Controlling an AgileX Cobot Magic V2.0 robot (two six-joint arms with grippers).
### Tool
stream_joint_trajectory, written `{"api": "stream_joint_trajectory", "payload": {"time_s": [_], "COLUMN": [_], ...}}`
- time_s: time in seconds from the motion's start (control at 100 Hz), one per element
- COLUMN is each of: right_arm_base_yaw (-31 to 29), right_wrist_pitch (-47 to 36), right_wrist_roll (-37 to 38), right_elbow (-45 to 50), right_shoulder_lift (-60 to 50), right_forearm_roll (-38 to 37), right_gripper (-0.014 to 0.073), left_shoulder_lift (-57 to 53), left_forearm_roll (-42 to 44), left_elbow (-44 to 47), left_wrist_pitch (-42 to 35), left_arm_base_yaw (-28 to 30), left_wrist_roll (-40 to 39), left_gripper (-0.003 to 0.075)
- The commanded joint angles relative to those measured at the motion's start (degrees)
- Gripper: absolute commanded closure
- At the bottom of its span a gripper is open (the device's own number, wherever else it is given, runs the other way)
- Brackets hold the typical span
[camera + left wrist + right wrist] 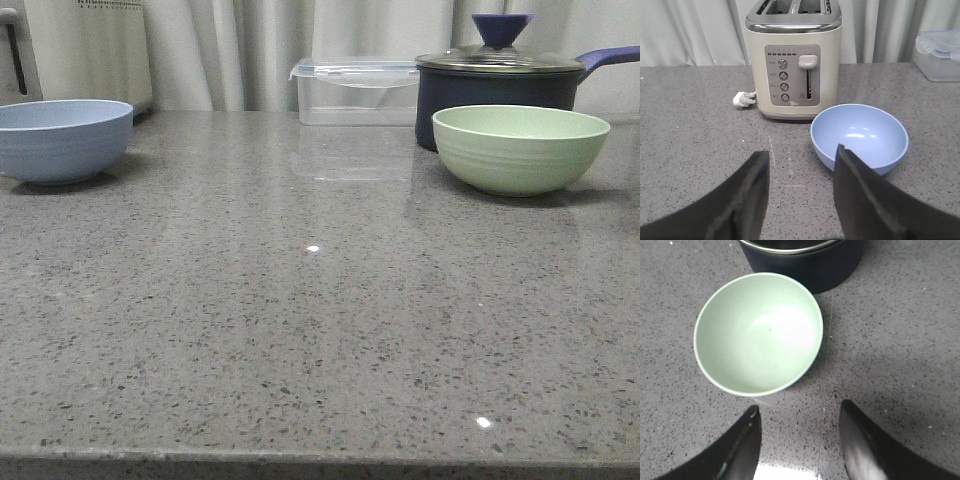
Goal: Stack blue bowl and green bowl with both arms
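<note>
Both grippers stand with their fingers spread apart and nothing between them. Seen from its own wrist camera, the left gripper (802, 192) hangs over bare bench with the blue bowl (859, 137) just beyond one finger, not touching it. The right gripper (800, 440) hovers above the bench with the green bowl (758, 333) close ahead of its fingers, also apart from them. Neither arm shows in the front view.

The blue bowl (62, 140) sits upright at the far left of the bench and its inside is bare. The green bowl (520, 149) sits upright on the right side, well apart from the blue one, and it too holds nothing. Just behind the green bowl stands a dark navy saucepan (497, 95) with a glass lid and a blue knob, its handle pointing right; whether bowl and pan touch cannot be told. Between the two bowls, at the back, stands a clear plastic lidded box (356, 92) that looks empty.

A cream toaster (793, 57) stands right behind the blue bowl, its white plug (744, 99) lying on the bench beside it.

The bench (320, 330) is grey speckled stone with a glossy sheen that mirrors the box faintly. Pale curtains (240, 50) hang in folds along the back.
</note>
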Motion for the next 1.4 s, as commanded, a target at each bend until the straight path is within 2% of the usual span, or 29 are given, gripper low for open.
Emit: {"api": "stream_joint_trajectory", "payload": {"time_s": [0.0, 0.26, 0.49, 1.05, 1.1, 1.39], "right_arm_base_yaw": [0.0, 0.0, 0.0, 0.0, 0.0, -0.1], "right_wrist_pitch": [-0.5, 3.1, 3.6, 1.6, 1.6, 1.9], "right_wrist_roll": [-0.4, -0.3, -0.3, -0.2, 0.0, 0.3], "right_elbow": [-5.1, -13.2, -16.2, -16.3, -16.3, -16.3], "right_shoulder_lift": [3.3, 14.4, 20.5, 24.7, 24.7, 24.7], "right_forearm_roll": [0.5, 0.6, 0.6, 0.6, 0.6, 0.6], "right_gripper": [0.0215, 0.0215, 0.0215, 0.0219, 0.0246, 0.0519], "left_shoulder_lift": [0.2, 0.2, 0.2, 0.2, 0.2, 0.2], "left_forearm_roll": [-0.4, -0.4, -0.4, -0.4, -0.4, -0.4], "left_elbow": [-2.1, -2.1, -2.1, -2.1, -2.1, -2.1], "left_wrist_pitch": [-4.3, -4.3, -4.3, -4.3, -4.3, -4.6], "left_arm_base_yaw": [-0.5, -0.5, -0.5, -0.5, -0.5, -0.5], "left_wrist_roll": [-0.1, -0.1, -0.1, -0.1, -0.1, -0.1], "left_gripper": [0.0406, 0.0406, 0.0406, 0.0406, 0.0406, 0.0406]}}
